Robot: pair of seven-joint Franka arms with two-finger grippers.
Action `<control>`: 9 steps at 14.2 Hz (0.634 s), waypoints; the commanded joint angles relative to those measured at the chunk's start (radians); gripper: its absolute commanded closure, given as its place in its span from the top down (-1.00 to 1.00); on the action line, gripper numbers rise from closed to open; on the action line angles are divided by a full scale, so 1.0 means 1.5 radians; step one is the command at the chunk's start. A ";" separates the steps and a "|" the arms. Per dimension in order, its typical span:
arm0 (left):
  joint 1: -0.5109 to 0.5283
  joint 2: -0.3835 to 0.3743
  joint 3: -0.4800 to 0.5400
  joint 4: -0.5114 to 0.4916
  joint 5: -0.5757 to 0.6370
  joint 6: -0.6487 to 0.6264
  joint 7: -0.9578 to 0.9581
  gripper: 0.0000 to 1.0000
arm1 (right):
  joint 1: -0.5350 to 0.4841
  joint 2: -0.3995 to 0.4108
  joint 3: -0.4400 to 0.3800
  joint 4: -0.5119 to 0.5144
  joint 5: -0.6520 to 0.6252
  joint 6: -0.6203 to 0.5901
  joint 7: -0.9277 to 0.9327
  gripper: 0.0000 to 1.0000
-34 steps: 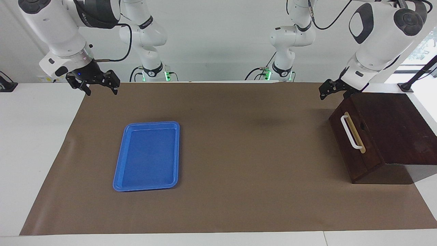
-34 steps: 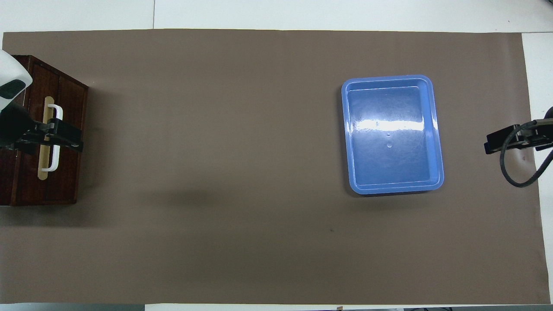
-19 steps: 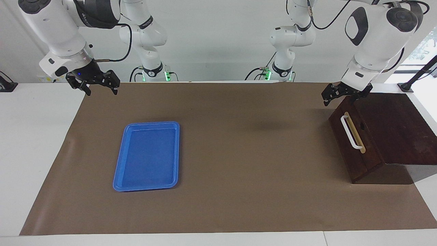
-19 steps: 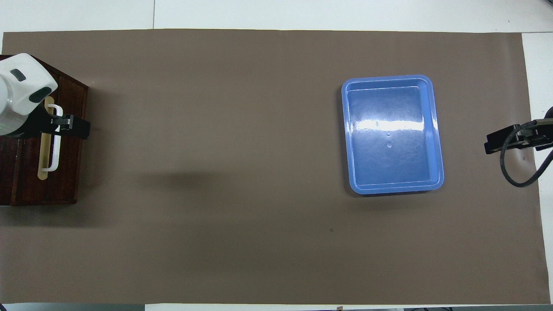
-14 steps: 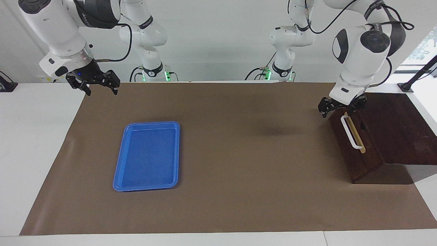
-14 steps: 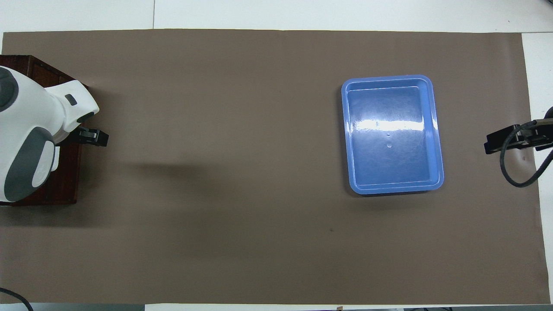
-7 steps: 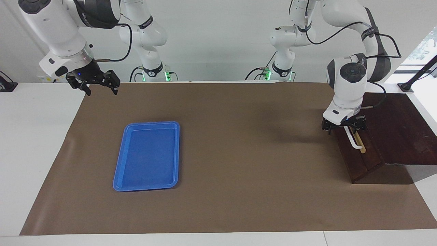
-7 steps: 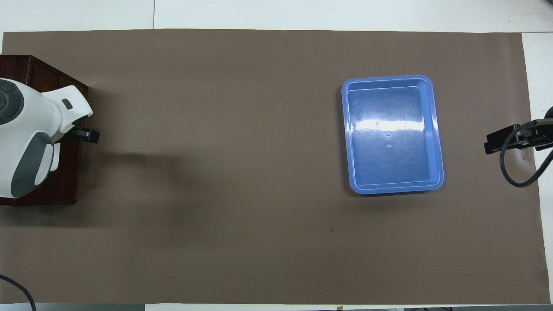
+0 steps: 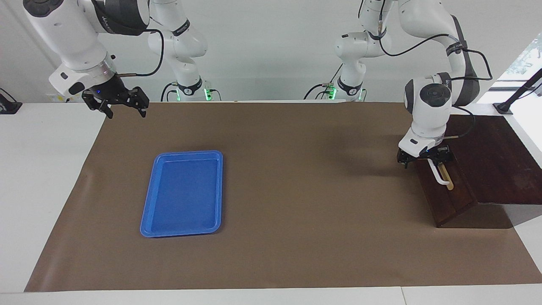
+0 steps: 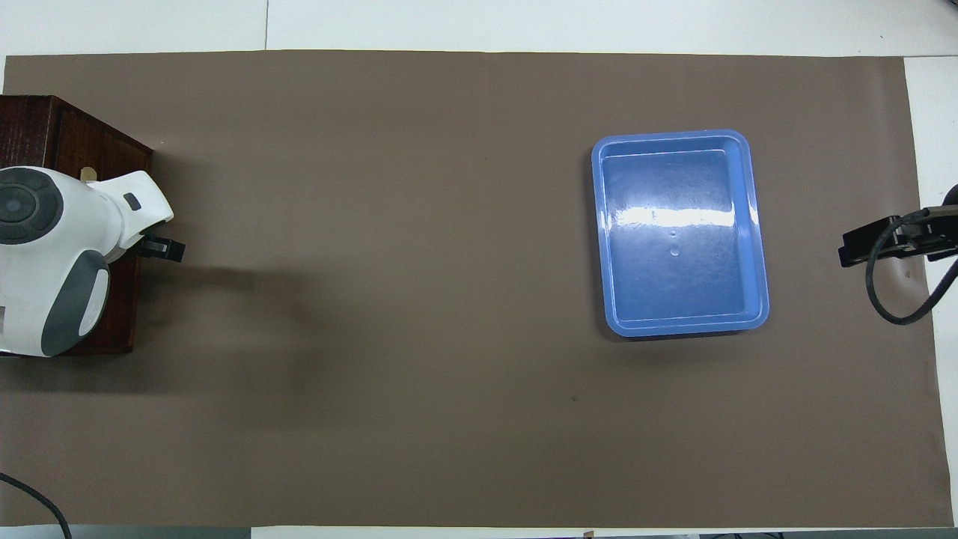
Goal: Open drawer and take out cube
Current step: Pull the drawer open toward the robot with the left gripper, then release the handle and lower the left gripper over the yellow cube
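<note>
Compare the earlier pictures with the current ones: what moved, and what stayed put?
The left gripper came down from above the cabinet's top edge to the drawer front, and is now at the white handle. Whether it grips the handle cannot be told. The drawer is still shut, the tray has not moved, and the right gripper waits open over the table corner.

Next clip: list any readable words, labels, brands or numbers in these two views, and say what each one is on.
No text reads legibly in either view.
Right arm's dark upper band: pale lettering, too small to read.
Drawer, white handle, blue tray, brown table cover: no markings show.
Left gripper and right gripper: no labels show.
</note>
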 commanded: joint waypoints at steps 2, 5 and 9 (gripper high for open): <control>-0.099 0.016 -0.002 0.005 0.008 -0.001 -0.116 1.00 | -0.007 -0.001 0.007 0.005 -0.003 -0.005 0.009 1.00; -0.159 0.014 -0.004 0.006 0.004 -0.032 -0.171 1.00 | -0.007 -0.002 0.007 0.003 -0.003 -0.005 0.009 1.00; -0.183 0.010 -0.004 0.005 0.003 -0.048 -0.179 1.00 | -0.006 -0.003 0.007 0.001 -0.002 -0.006 0.011 1.00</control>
